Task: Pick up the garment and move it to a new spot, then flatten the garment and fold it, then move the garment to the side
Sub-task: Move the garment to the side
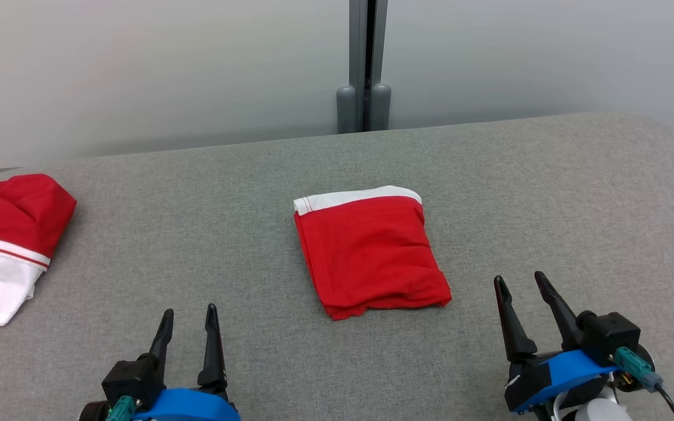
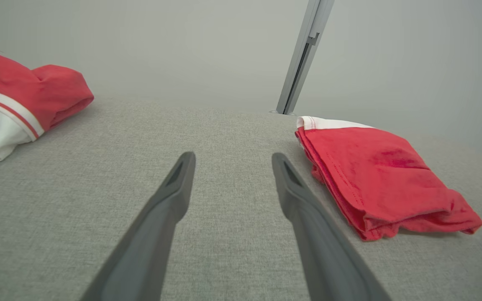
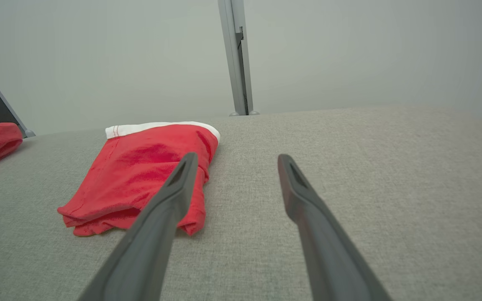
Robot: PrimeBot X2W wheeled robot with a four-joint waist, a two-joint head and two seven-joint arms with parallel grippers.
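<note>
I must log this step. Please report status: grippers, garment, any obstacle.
Left gripper open, empty. Right gripper open, empty. Folded red garment flat on table, untouched. Other garment far left, not blocking.

Tabletop (image 1: pixel 208 193): grey woven fabric cover, far right corner rounded. Folded red garment (image 1: pixel 369 257) lies flat near middle as compact rectangle. White band along its far edge, stacked layers visible on left side, near edge slightly rumpled. Red-and-white garment (image 1: pixel 3 245) lies loosely bunched at left edge, well apart from folded one. Red part on far side, white part on near side, thin red stripe across white.
</note>
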